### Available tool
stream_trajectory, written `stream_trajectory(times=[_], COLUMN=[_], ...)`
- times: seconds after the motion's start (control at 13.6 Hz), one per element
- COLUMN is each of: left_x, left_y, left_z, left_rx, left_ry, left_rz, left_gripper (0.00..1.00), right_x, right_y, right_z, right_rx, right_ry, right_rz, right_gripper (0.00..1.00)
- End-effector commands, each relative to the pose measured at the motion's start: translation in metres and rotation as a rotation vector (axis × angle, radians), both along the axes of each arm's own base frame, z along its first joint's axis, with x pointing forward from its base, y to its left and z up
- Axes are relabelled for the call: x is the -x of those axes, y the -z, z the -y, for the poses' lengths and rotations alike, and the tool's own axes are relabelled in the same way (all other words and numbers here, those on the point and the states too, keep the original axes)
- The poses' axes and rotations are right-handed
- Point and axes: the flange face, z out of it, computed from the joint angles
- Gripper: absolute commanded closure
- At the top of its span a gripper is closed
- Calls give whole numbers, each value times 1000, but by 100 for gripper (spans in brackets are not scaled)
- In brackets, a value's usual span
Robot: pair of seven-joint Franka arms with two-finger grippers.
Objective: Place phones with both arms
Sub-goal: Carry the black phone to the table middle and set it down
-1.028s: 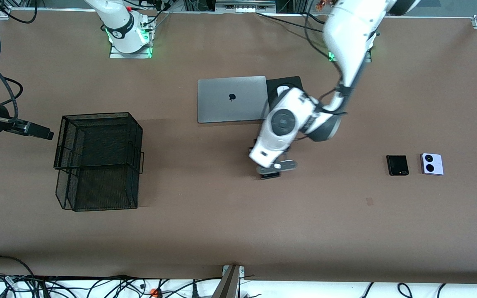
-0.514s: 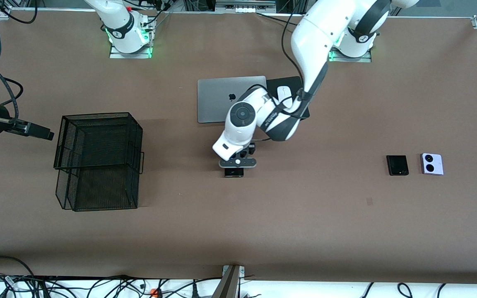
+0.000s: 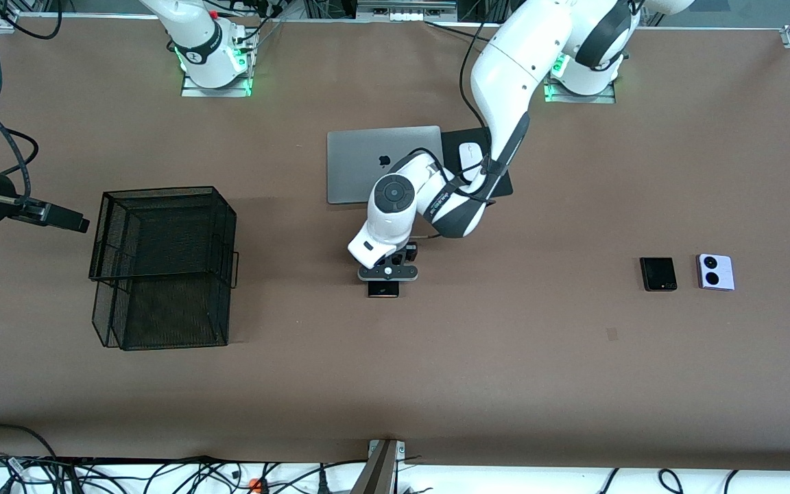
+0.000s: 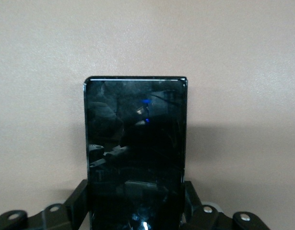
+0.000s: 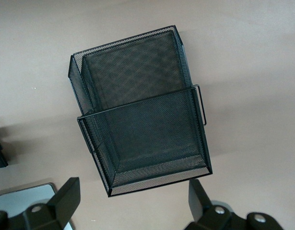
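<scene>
A long slim black phone (image 4: 135,143) lies flat between my left gripper's fingers (image 4: 79,201), which rest against its long sides. My left gripper (image 3: 387,273) is low over the table's middle, and the phone's end (image 3: 382,289) pokes out from under it. A squarish black phone (image 3: 657,274) and a lilac-white phone (image 3: 714,272) with two black circles lie side by side toward the left arm's end. My right gripper (image 3: 69,219) hangs open beside the wire basket, nothing between its fingers (image 5: 68,194).
A black wire-mesh basket (image 3: 103,237) stands toward the right arm's end, seen from above in the right wrist view (image 5: 137,103). A silver laptop (image 3: 361,165) and a white mouse (image 3: 470,156) on a black pad lie farther from the camera than the slim phone.
My left arm has swung toward the right arm's end with the slim black phone and stopped low over the table's middle. The right arm has not moved.
</scene>
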Motion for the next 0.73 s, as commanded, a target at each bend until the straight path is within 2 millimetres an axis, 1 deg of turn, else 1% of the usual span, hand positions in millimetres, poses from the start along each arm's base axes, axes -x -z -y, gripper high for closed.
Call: stream_trajectory(times=[0.0,0.07,0.15,0.29,0.37,0.44,0.51,0.59,0.66], left_x=[-7,-7,-8,-15,-20,-31,-39,-42,-43], left_y=[-11,-13,-19,-39,-51,-67,-79,-87,-93], left_z=[8,8,8,-1,-11,-27,-38,-49,-59], left_rx=[40,43,44,27,4,-12,-22,-35,-61], left_ry=[-37,-43,-44,-50,-55,-68,-65,-47,-20], left_rz=[40,41,42,24,-1,-17,-21,-35,-63], left_gripper=[0,0,0,0,0,0,0,0,0], right_x=[1,1,1,1,1,1,2,3,4], right_y=[0,-1,0,0,0,0,0,1,1], right_z=[0,0,0,-1,-2,-5,-14,-26,-43], right_rx=[14,14,13,12,10,9,13,13,15], right_ry=[1,1,2,-1,-5,-10,-19,-33,-59], right_rz=[5,7,5,5,4,3,-1,-7,-8], right_gripper=[0,0,0,0,0,0,0,0,0])
